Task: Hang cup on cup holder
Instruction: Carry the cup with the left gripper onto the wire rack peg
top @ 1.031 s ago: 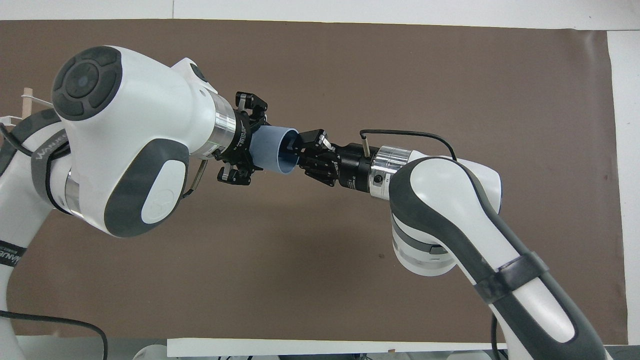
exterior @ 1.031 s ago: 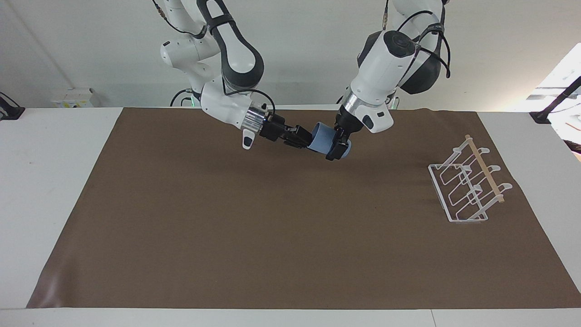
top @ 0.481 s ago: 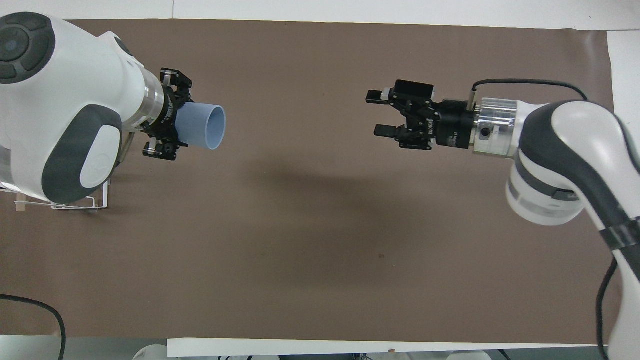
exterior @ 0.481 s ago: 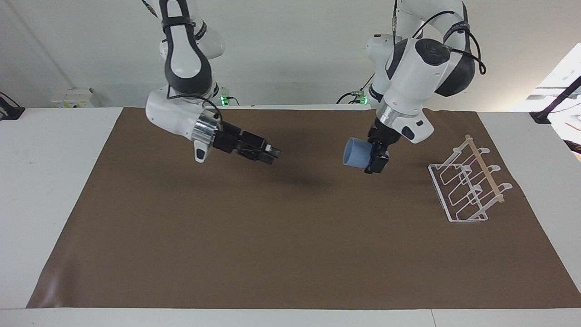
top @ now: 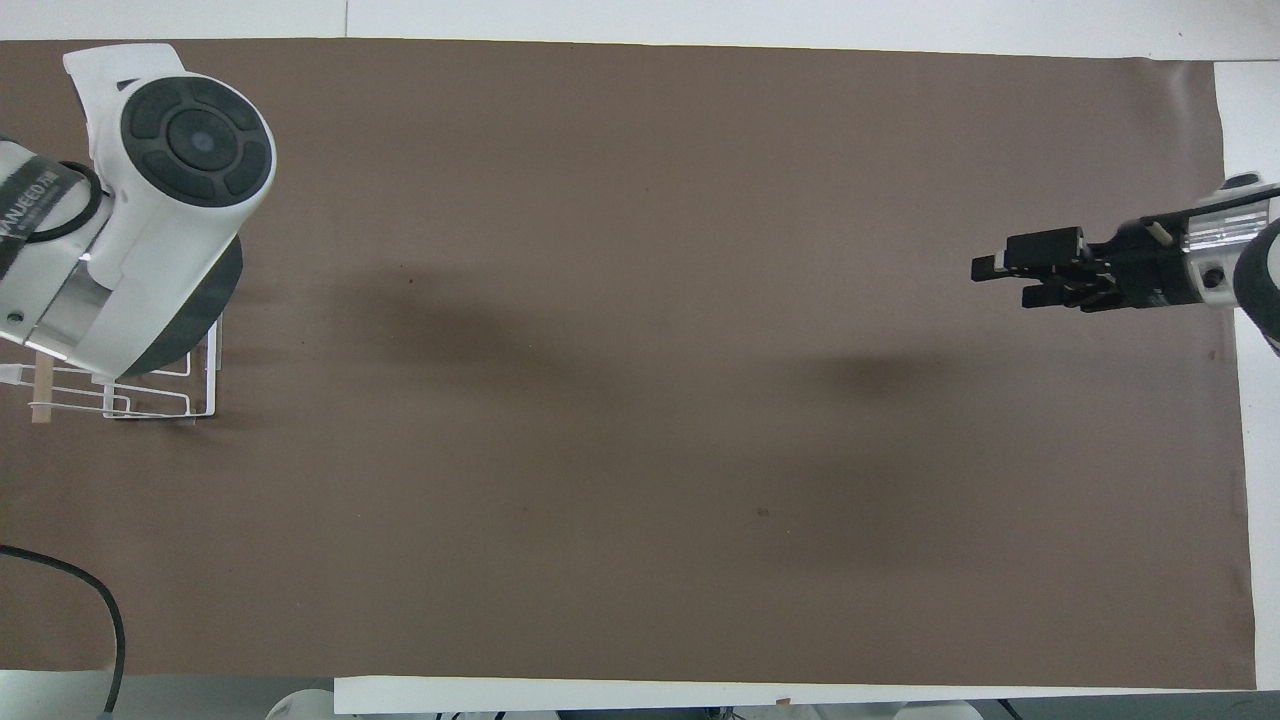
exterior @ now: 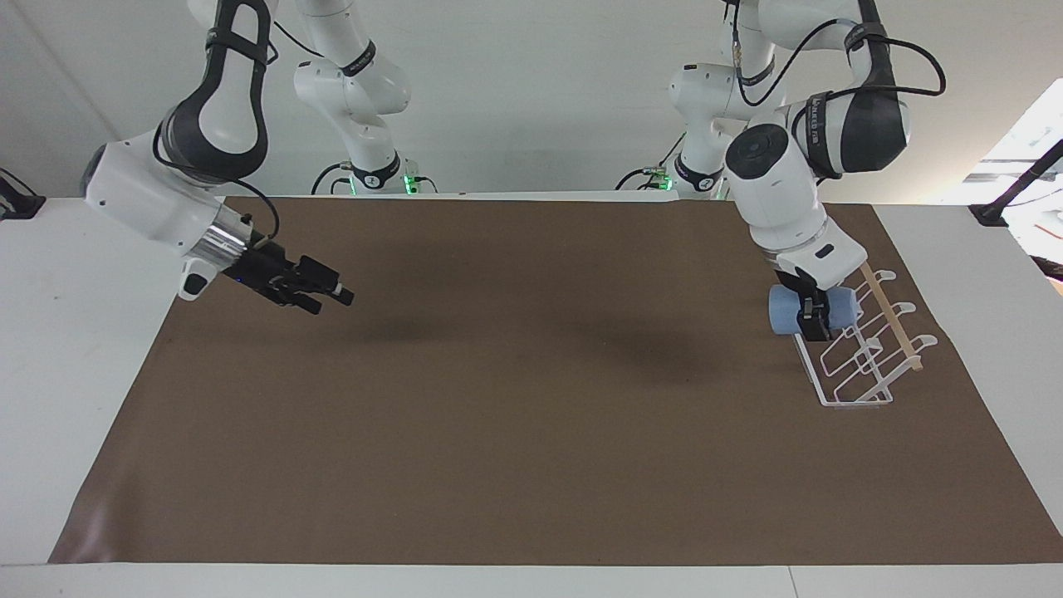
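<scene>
The white tabletop (exterior: 50,349) carries a wide brown mat (exterior: 515,432), bare across its middle. At the left arm's end of the mat stands the cup holder (exterior: 855,349), white wire with a pale wooden bar on top. The left hand (exterior: 812,320) grips the light-blue cup (exterior: 785,310) on its side, over the holder's end nearer the robots. The right hand (exterior: 328,297) hangs over the mat's right-arm end, fingers wide apart, holding nothing.

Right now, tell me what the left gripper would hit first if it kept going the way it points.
Probably the cup holder. The left gripper points down, shut on the cup, directly over the holder's wire prongs; depth is unclear, and the cup may meet them first.
</scene>
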Robot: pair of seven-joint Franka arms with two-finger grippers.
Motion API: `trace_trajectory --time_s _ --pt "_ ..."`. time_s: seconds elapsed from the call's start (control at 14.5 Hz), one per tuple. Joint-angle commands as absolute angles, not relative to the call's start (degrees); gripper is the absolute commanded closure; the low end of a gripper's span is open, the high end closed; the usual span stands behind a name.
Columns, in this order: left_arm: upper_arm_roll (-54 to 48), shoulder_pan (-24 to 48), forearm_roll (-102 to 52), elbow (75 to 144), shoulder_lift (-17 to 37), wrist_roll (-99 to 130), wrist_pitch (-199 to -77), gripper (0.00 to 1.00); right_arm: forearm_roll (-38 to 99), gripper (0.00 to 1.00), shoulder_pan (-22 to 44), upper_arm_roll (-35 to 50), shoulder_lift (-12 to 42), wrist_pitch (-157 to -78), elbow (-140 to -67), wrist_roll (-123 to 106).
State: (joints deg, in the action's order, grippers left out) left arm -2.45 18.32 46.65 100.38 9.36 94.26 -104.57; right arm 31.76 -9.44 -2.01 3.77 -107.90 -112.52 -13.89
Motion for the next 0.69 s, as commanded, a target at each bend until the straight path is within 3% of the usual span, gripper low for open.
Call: trace_trajectory --time_s 0.0,0.41,0.62 --pt "-2.7 17.7 60.0 103.4 9.6 96.3 -103.0 1.0 19.9 0.0 -12.5 -1.1 2.6 -104.7 -110.4 -16.7" --pt "-2.8 15.7 79.2 110.4 10.5 107.4 -101.6 1.0 -0.3 0.0 -11.9 -0.4 0.5 -93.4 -97.7 -12.7" --pt "-2.7 14.7 83.2 113.0 11.3 112.0 -101.1 1.0 -4.4 0.0 -10.7 1.2 2.3 -82.3 -85.7 -12.7"
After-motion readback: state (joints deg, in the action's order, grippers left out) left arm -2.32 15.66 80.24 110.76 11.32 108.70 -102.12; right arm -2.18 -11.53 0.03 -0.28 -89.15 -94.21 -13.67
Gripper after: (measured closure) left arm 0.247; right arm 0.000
